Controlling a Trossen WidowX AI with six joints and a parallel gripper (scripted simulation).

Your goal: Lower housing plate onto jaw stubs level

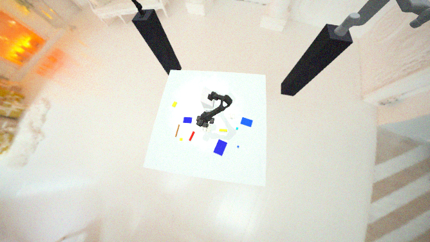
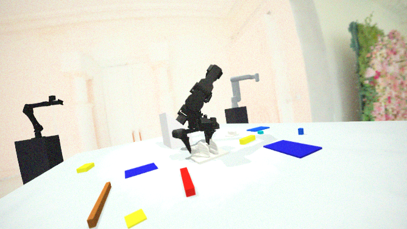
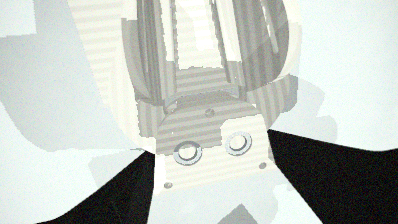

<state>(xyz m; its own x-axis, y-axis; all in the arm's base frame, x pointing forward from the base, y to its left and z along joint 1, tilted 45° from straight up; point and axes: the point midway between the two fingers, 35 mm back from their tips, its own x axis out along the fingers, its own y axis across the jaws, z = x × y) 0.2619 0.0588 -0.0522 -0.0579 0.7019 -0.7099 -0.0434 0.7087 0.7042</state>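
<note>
The pale housing plate (image 3: 210,162) lies between my two black fingertips in the wrist view, with two grey-rimmed round holes side by side. My gripper (image 2: 199,148) (image 3: 208,144) is shut on it, one finger at each side edge, low over the off-white base (image 2: 201,160) (image 3: 95,55). Two pale curved jaws (image 2: 202,149) (image 3: 262,45) stand on the base, extending away from the plate. The plate's far end overlaps the jaws' near ends in the wrist view. In the exterior view the plate cannot be told apart from the jaws. Whether it touches the stubs or sits level cannot be seen.
A white upright block (image 2: 166,131) stands behind the gripper. A red bar (image 1: 192,136) (image 2: 187,181), a dark blue plate (image 1: 187,120) (image 2: 141,170), a yellow block (image 1: 223,130) (image 2: 247,139) and a larger blue plate (image 1: 220,147) (image 2: 292,148) lie around the base.
</note>
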